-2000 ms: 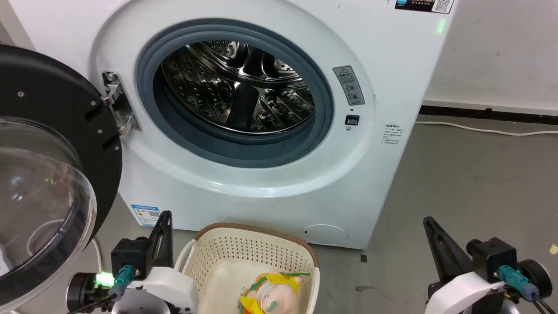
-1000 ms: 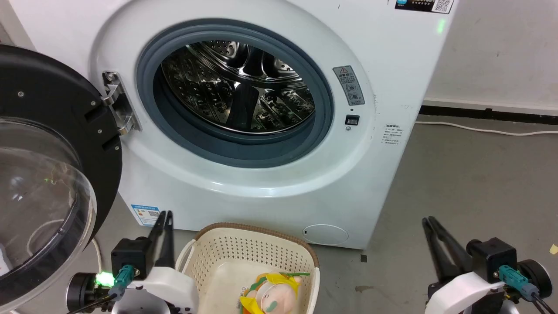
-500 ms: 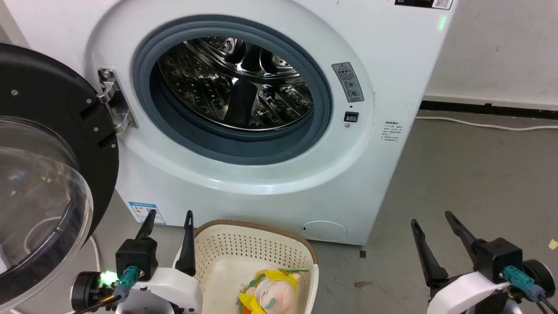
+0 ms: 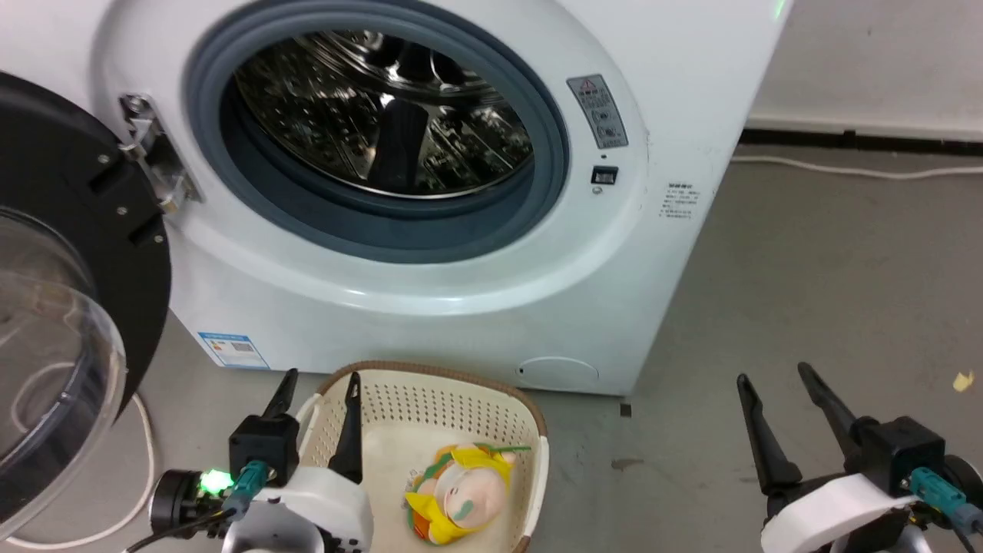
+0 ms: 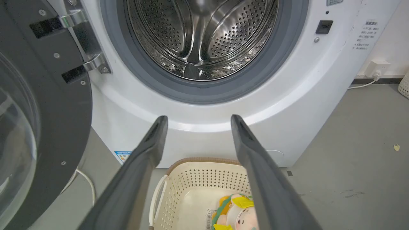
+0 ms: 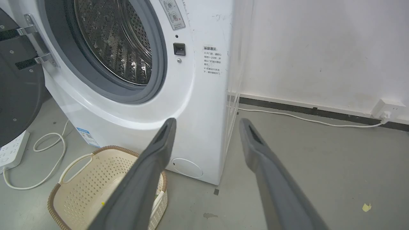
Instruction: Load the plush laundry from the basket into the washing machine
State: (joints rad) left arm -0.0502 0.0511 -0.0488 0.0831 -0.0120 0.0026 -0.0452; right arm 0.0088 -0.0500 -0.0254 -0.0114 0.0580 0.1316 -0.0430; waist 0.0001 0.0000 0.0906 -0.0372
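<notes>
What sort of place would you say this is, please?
Probably a laundry corner in a utility room or test lab: a front-loading washer stands open on a bare grey floor, a basket sits before it, and a cable runs along a white wall.

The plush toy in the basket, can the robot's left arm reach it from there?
Probably yes. The left gripper is open right at the edge of the basket, which has no lid, and nothing lies over the plush toy. It would just need to dip down and inward.
</notes>
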